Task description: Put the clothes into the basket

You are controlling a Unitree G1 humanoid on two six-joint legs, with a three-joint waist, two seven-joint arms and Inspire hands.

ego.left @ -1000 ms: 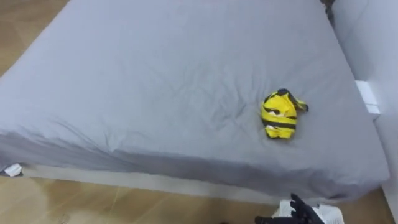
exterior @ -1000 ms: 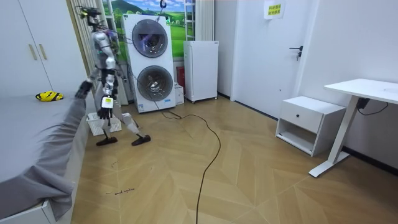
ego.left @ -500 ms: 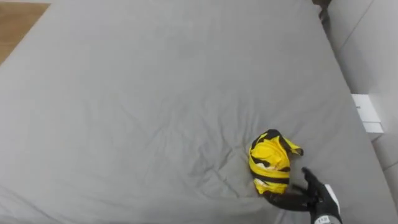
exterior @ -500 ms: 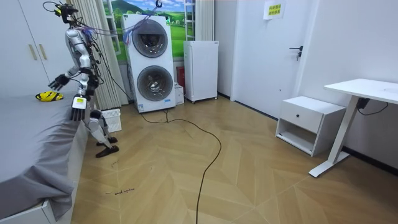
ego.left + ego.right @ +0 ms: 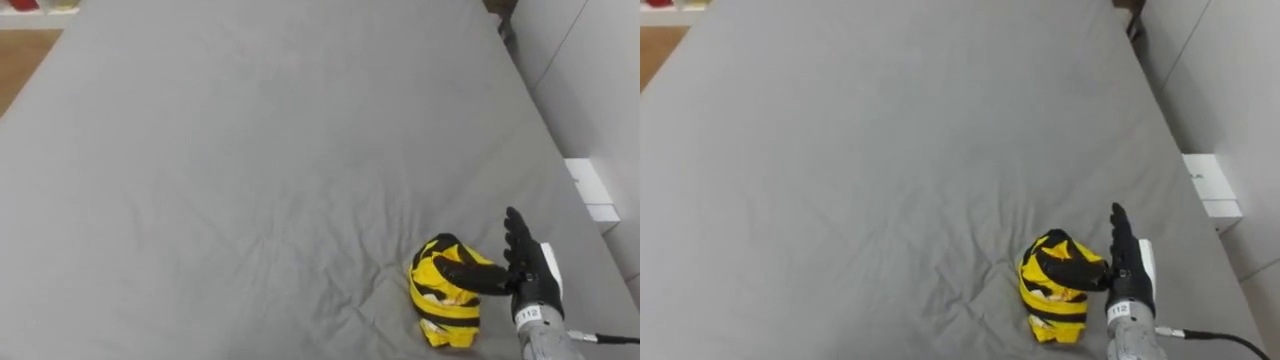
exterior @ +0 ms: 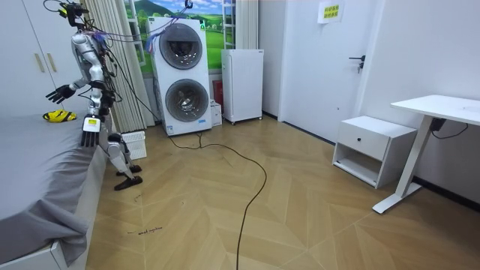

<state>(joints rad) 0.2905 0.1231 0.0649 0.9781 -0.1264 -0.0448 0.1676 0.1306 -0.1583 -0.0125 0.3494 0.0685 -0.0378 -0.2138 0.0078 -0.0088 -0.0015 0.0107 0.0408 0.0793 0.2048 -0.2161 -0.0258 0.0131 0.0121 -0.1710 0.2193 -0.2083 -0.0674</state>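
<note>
— What is shown in the left eye view?
— A yellow and black garment is seen crumpled on the grey bed, toward five o'clock of the view. The right hand is held just at the garment's three o'clock. Its fingers are straight and spread, and the thumb is laid toward nine o'clock across the garment's top. Nothing is gripped yet.

— And the right eye view?
— The same is shown: the fingers are held straight beside the garment. Whether the thumb touches the cloth cannot be told.

— The room view?
— The robot is seen standing at the bed's edge, with the right arm stretched out above the garment. The left hand is hung at its side, and its state cannot be told. A white basket is set on the floor by the feet, at about four o'clock from the garment.

— Which step is in hand?
— The reach for the garment is judged to be under way. A closing of the hand round the cloth is called for next, then a lift and a carry to the basket.
</note>
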